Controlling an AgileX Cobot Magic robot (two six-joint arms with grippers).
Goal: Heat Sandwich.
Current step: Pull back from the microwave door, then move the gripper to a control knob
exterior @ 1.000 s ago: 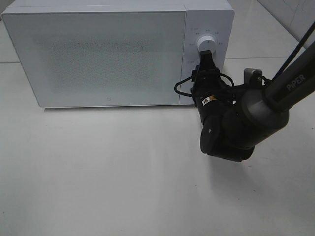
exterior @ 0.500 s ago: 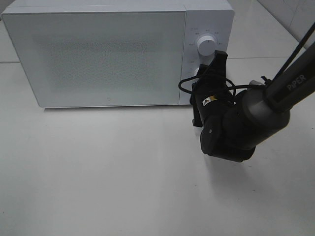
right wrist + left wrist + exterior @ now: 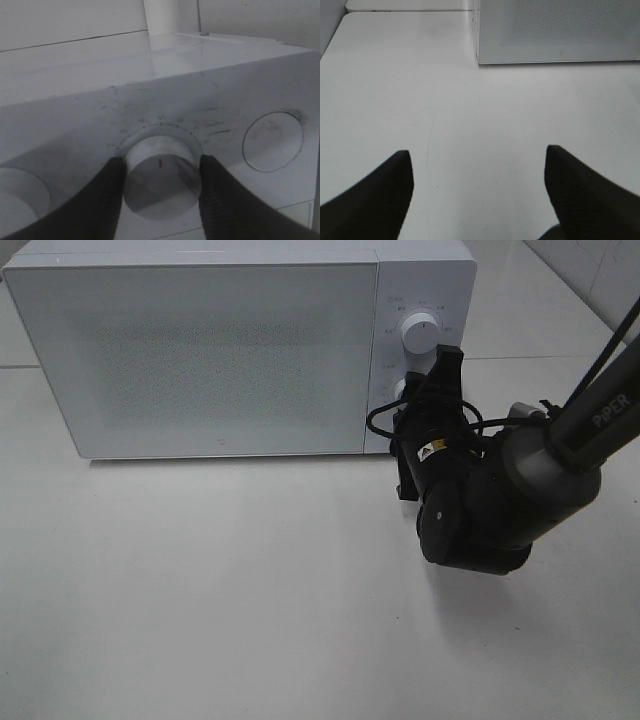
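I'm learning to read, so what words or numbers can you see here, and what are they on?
"PiPER": white letters on the right arm.
Yellow sticker on that arm's wrist: too small to read.
Marks around the upper knob: too small to read.
Marks around the lower knob: blurred, unreadable.
Tiny mark low on the microwave door: too small to read.

White microwave (image 3: 230, 355) stands shut, its front speckled grey, while its lower dial (image 3: 162, 190) — red mark toward the printed scale — sits clasped on both sides by the right gripper (image 3: 161, 169).
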